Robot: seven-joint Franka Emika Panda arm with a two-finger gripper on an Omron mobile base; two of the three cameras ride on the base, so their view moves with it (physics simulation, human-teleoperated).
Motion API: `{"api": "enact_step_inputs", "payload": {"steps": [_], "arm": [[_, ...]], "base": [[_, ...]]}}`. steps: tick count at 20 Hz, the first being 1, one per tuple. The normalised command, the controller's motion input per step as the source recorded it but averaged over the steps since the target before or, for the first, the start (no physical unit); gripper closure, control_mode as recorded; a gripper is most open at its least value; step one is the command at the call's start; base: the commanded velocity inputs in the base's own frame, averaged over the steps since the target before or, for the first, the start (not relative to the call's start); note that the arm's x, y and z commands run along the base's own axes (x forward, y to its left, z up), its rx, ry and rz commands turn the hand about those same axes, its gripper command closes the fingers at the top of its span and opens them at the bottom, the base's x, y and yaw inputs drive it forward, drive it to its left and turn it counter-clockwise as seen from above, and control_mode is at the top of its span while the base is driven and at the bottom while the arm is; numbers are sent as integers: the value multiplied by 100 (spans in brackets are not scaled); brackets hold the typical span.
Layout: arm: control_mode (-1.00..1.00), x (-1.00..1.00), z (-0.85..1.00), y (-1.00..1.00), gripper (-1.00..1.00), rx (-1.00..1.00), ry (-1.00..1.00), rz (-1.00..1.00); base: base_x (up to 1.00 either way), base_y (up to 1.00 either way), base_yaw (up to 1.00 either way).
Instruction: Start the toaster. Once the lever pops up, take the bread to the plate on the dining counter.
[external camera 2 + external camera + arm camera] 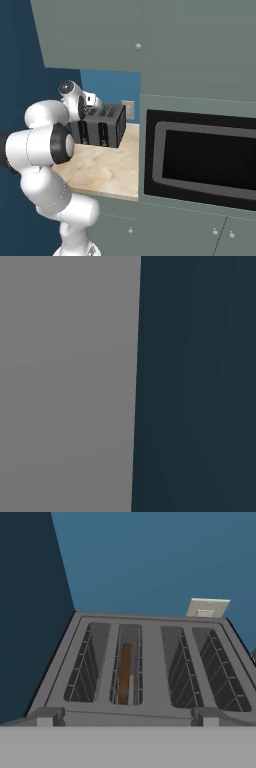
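Bread [125,673] down in the toaster [150,667], on edge in the second slot from the left as seen from the hand view, thin and brown, sunk between the wire guides with its top below the slot's rim. Other three slots with bare wire guides and nothing more to make out. Fingers [46,717] spread wide, one grey tip at each lower corner of the toaster's near edge, nothing between them and nothing held. Bread well apart from both tips, higher in that picture and a little left of the midline between them, closer to the left tip than to the right one; no touch anywhere. Beyond the toaster's far edge a blue wall [150,557], with a pale wall socket [207,607] just past the right-hand slots. From the right base view, toaster [102,126] dark and boxy, at the back of a beige, brown-veined countertop [107,172], tucked near the corner under grey-green cabinets [95,35]; wall socket [128,109] just beside its upper right corner. White arm [45,145] folded up in front on the left, its hand reaching over the toaster's top from the left side. To the right of the countertop, a tall grey-green unit with a black built-in oven [205,160], small round knobs on the doors below.
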Motion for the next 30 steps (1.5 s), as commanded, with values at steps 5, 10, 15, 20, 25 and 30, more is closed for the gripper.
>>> {"api": "enact_step_inputs", "payload": {"steps": [5, 10, 15, 20, 25, 30], "arm": [[-100, 7, 0, 13, -100, 0, 0, 0], [-100, 5, 0, 12, -100, 0, 0, 0], [-100, 10, 0, 0, -100, 0, 0, 0], [-100, 6, -8, -2, -100, 0, 0, 0], [-100, 2, -20, 0, -100, 0, 0, 0], [-100, 1, -17, -4, -100, 0, 0, 0]], "base": [[0, 0, 0], [0, 0, 0], [0, 0, 0], [0, 0, 0], [0, 0, 0], [0, 0, 0]]}}
